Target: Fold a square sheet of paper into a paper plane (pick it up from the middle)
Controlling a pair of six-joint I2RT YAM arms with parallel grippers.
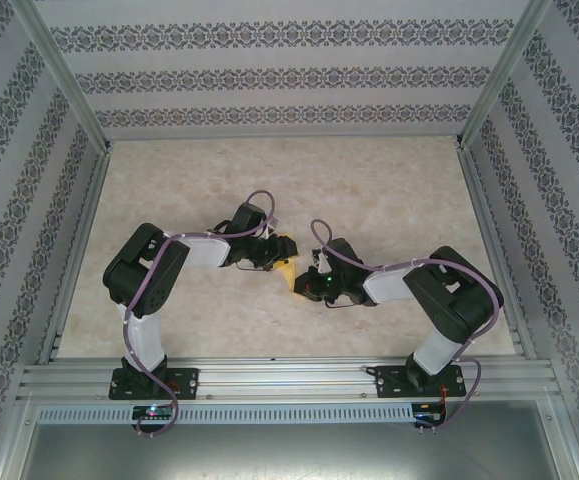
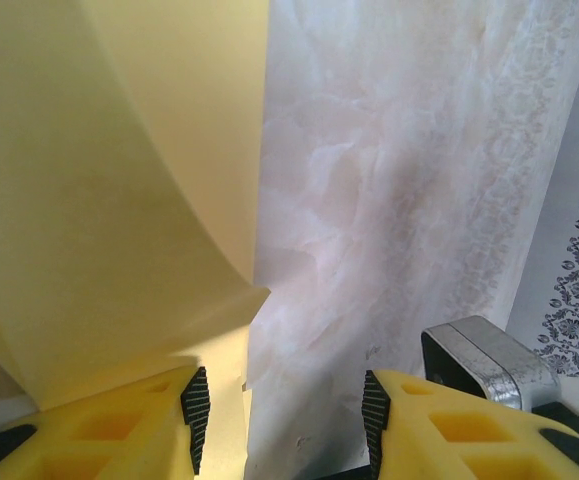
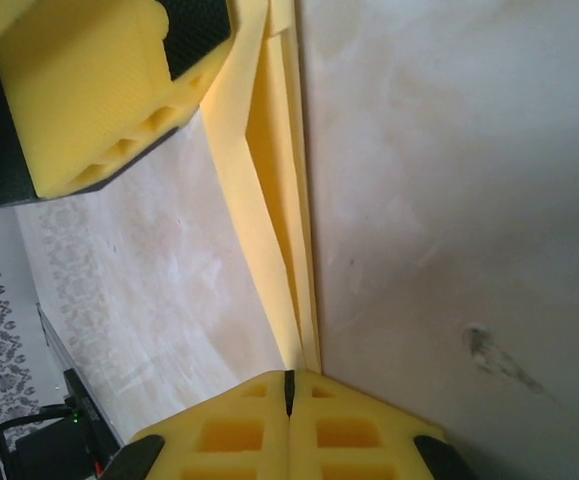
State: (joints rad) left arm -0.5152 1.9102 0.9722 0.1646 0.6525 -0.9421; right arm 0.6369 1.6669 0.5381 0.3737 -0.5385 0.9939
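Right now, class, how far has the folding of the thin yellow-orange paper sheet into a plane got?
Done: the thin yellow-orange paper sheet is doubled into layers along a straight crease. In hand: the right gripper is shut on its layered end, while the left gripper stands open with the paper curving beside one finger. Left: no pointed dart shape shows, so the nose and wing folds likely remain.

Our pale marbled table [image 1: 389, 200] bears folded yellow paper [image 3: 269, 200], edge-on, pinched at the fingertips of our right gripper [image 3: 289, 385].
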